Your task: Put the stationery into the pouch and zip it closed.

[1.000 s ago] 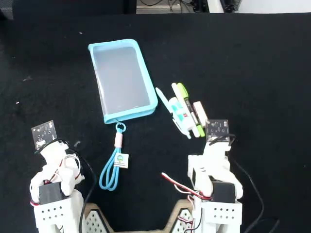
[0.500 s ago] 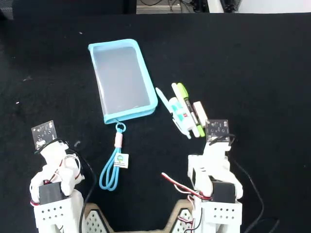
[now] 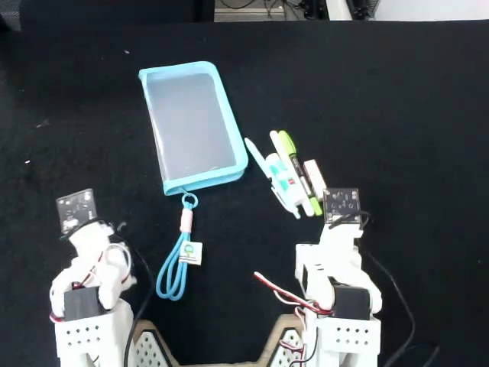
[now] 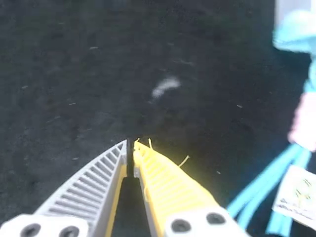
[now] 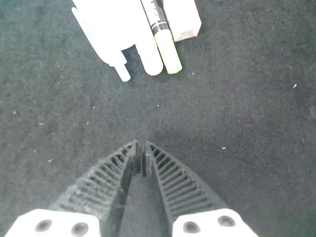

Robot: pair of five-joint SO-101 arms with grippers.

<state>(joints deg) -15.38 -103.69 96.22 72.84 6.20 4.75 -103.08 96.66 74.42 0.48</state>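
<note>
Both pairs of jaws pressed together, empty; stationery (image 3: 292, 180) lies just beside the pouch (image 3: 192, 126)

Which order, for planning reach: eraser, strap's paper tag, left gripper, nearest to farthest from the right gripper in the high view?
From the right gripper:
1. Eraser, just ahead.
2. Paper tag, to its left.
3. Left gripper, far left.

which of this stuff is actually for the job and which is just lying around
For the job:
- blue pouch, with its zip strap
- stationery beside it: green highlighter, white eraser, white pens

Lying about:
- lint specks on the black table
- cables beyond the table's far edge
</note>
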